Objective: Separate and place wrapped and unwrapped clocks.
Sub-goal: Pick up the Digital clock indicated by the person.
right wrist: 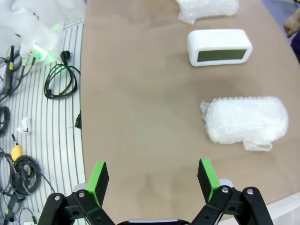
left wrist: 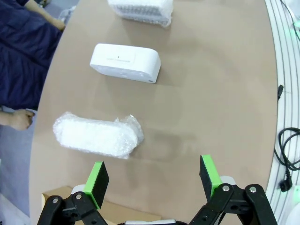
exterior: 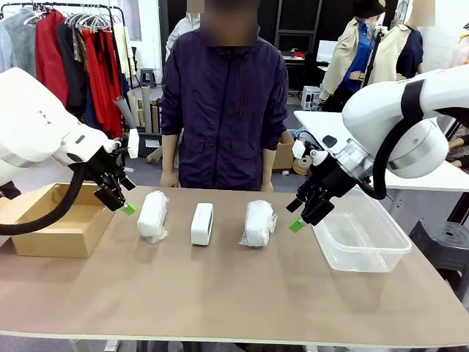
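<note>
Three clocks lie in a row across the table. A wrapped clock (exterior: 152, 215) in crinkly wrap is on the left, a bare white clock (exterior: 202, 224) in the middle, another wrapped clock (exterior: 258, 223) on the right. My left gripper (exterior: 126, 197) hovers open just left of the left wrapped clock (left wrist: 96, 136); the bare clock (left wrist: 125, 63) lies beyond. My right gripper (exterior: 296, 215) hovers open just right of the right wrapped clock (right wrist: 246, 121), with the bare clock (right wrist: 219, 47) farther off. Nothing is between either pair of fingers.
A brown cardboard box (exterior: 33, 227) sits at the table's left end, under my left arm. A clear plastic tub (exterior: 381, 249) stands at the right end. A person in a dark jacket (exterior: 223, 103) stands at the far edge, hands at the table.
</note>
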Tool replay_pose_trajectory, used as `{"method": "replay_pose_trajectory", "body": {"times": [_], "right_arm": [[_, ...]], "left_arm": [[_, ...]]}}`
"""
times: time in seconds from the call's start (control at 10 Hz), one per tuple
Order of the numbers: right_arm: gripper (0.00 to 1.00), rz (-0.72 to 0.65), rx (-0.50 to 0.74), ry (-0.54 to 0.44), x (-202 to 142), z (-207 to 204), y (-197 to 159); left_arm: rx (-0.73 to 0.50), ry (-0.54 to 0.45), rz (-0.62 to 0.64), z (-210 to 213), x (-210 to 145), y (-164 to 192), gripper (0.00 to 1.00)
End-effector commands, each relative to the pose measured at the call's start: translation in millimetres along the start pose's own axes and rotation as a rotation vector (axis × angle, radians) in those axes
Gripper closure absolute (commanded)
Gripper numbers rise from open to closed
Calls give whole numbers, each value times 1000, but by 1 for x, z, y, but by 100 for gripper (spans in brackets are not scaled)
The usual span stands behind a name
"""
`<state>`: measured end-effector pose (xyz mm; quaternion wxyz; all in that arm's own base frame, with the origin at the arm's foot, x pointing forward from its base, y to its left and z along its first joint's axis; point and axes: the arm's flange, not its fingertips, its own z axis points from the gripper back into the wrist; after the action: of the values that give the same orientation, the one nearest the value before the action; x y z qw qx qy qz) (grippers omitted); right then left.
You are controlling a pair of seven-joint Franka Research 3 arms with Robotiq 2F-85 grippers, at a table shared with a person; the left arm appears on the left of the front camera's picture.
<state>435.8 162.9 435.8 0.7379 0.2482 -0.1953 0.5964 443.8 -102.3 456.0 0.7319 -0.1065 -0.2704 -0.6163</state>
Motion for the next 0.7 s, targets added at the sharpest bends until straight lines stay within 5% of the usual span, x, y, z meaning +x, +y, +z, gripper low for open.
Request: {"method": "replay_pose_trajectory", "body": {"times": [0.0,0.6], "right_arm": [[0,-6,2,-7,1,3,7],[0,141,75,-184,8,39,-43]], "left_arm": [[-5,-24,-9,3,-3,-5,0],[-58,-165,-42,27,7,42,0]]}}
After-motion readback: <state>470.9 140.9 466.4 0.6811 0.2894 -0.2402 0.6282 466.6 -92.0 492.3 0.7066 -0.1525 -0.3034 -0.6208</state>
